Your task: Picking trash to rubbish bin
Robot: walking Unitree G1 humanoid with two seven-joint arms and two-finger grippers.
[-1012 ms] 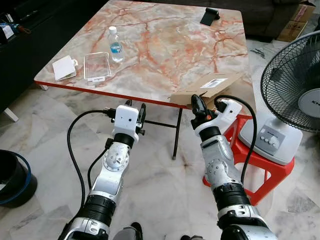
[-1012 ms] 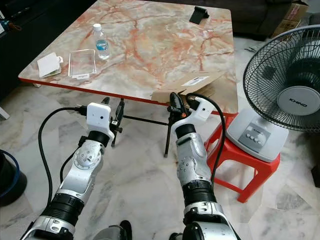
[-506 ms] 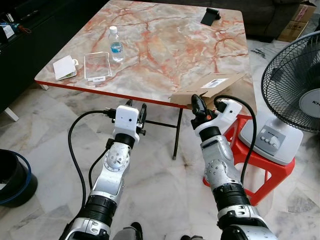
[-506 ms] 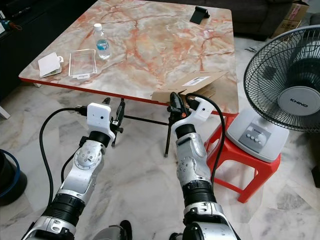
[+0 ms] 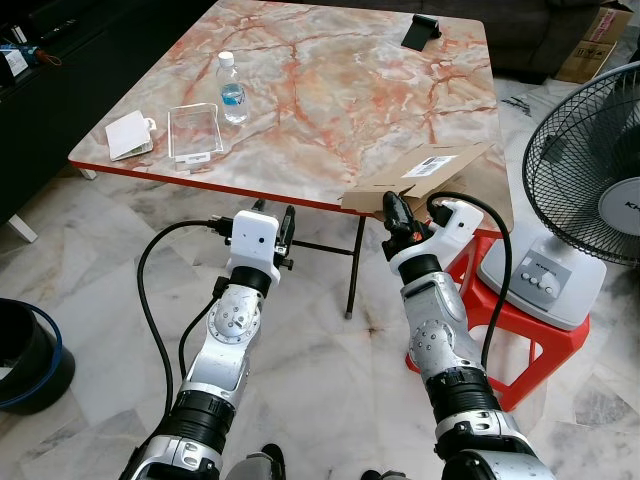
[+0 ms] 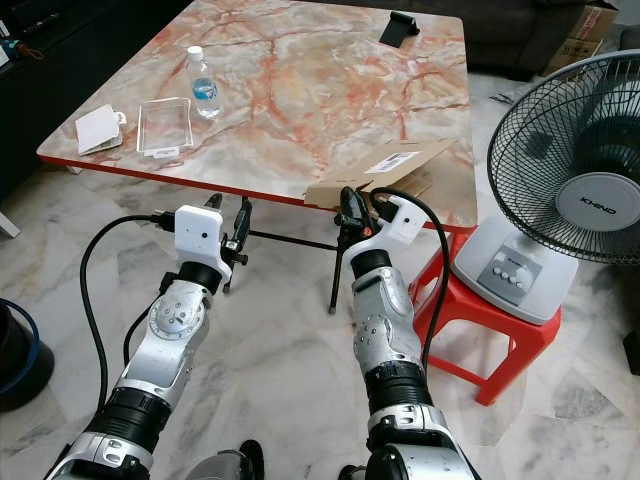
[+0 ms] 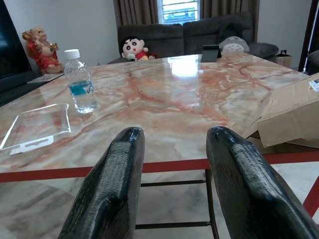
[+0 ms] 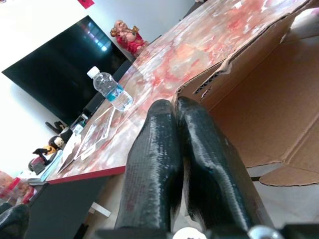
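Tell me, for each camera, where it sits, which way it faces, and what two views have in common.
Left and right eye views: on the head, looking forward and down at the marble table, both silver arms, the fan.
Left wrist view: on the left arm, facing across the table past the open left gripper toward the water bottle.
Right wrist view: on the right arm, along the shut right gripper at the cardboard box.
Shared: bottle and box appear in both wrist views.
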